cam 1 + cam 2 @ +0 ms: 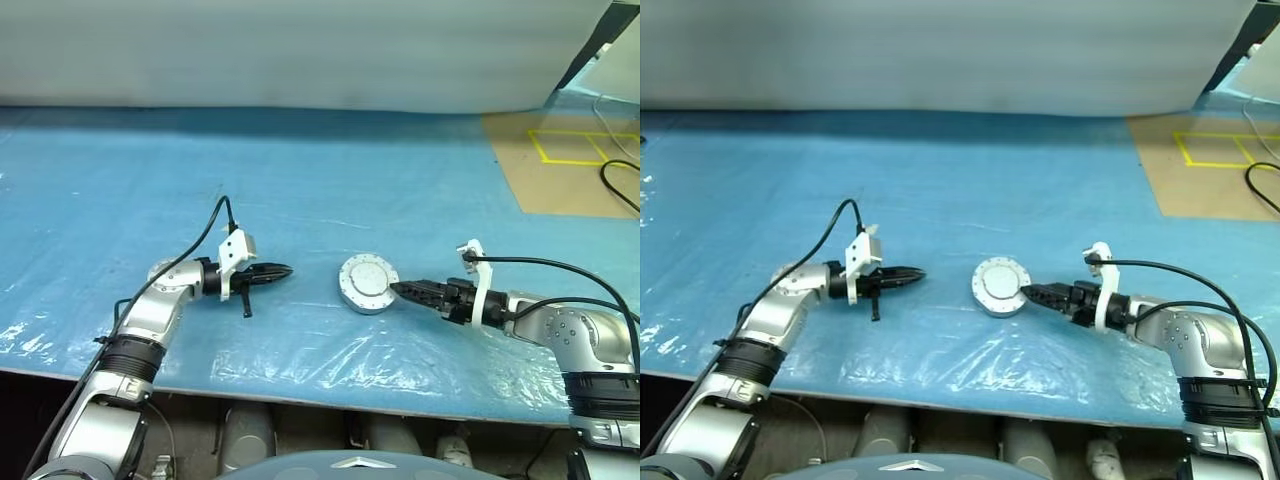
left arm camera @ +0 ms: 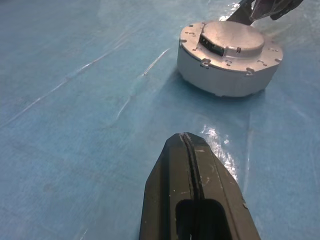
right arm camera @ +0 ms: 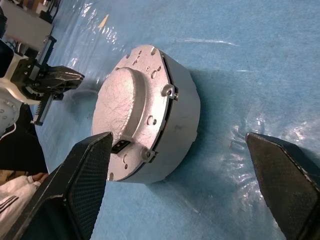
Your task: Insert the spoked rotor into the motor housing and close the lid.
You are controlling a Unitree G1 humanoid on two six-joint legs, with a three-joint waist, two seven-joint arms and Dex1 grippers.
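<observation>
A round silver motor housing (image 1: 362, 301) stands on the blue mat near the middle, with the lid (image 1: 368, 275) seated on top, plain grey face up. The spoked rotor is hidden. My left gripper (image 1: 283, 270) is shut and empty, pointing at the housing (image 2: 220, 75) from its left with a clear gap between them. My right gripper (image 1: 398, 290) reaches in from the right and is open. In the right wrist view its wide-spread fingers (image 3: 85, 175) flank the housing (image 3: 182, 125) and lid (image 3: 127, 100); one finger lies close to the rim, and I cannot tell whether it touches.
The blue mat (image 1: 300, 180) is covered in wrinkled clear film and ends at the table's front edge. At the back right there is a brown sheet on the table with yellow tape (image 1: 570, 150) and a black cable (image 1: 620, 185). A pale wall runs along the back.
</observation>
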